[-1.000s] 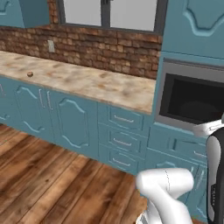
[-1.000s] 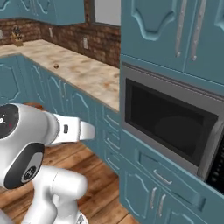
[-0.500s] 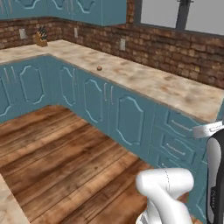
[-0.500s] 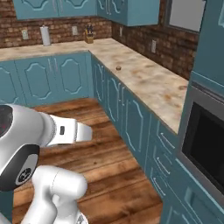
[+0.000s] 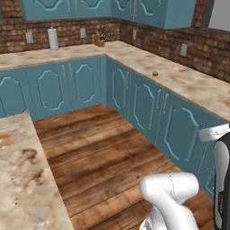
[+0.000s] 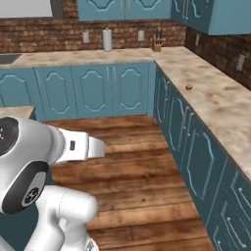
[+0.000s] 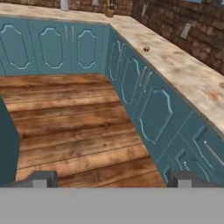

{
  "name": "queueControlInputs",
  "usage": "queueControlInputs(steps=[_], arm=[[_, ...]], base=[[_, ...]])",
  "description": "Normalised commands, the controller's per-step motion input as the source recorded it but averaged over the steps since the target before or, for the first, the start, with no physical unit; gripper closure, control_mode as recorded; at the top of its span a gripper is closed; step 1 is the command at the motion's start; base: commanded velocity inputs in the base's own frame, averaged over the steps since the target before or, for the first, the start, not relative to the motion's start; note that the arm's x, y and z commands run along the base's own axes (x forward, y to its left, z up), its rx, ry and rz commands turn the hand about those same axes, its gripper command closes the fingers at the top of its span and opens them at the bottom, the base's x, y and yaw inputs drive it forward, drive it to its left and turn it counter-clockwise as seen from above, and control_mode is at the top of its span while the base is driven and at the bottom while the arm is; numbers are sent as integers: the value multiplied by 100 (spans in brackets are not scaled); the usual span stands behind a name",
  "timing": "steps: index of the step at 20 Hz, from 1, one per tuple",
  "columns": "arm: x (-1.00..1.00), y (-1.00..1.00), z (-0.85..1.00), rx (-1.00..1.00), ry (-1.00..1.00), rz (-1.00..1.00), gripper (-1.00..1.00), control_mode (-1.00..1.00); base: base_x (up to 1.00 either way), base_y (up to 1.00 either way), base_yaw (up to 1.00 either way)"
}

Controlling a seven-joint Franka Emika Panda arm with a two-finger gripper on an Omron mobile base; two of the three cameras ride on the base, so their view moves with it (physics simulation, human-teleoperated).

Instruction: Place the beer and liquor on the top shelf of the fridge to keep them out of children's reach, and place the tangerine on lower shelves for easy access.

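the gripper (image 7: 112, 180) stands wide open with nothing between its tips, the two dark fingers (image 7: 41, 179) spread far apart at the bottom of the hand view, hanging over the wooden floor (image 7: 65, 127). ahead and to the right runs a long marbled bench (image 7: 183, 70) on blue cabinets (image 7: 153, 109), turning the corner into a second run along the brick wall (image 5: 67, 29). a small round brownish thing (image 5: 155, 73) sits alone on that bench, well back from the corner; from the right base view it shows as a small dot (image 6: 188, 87) on the bench top, and in the hand view it lies near the middle of the top (image 7: 146, 48). too small to say whether that is the tangerine. at the corner stands a knife block (image 5: 99, 40), and further along the wall a paper towel roll (image 5: 53, 38) stands upright. nearer the base, on the left, the edge of another marbled bench (image 5: 22, 179) juts in. the white arm (image 6: 44, 162) is folded low, near the base.
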Motion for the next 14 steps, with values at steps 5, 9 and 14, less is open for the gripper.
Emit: queueControlInputs(steps=[5, 9, 14], arm=[[0, 0, 0, 0, 0, 0, -100, 100], [0, 0, 0, 0, 0, 0, -100, 100], [0, 0, 0, 0, 0, 0, -100, 100]], base=[[100, 65, 9], [100, 59, 0], [100, 52, -3]])
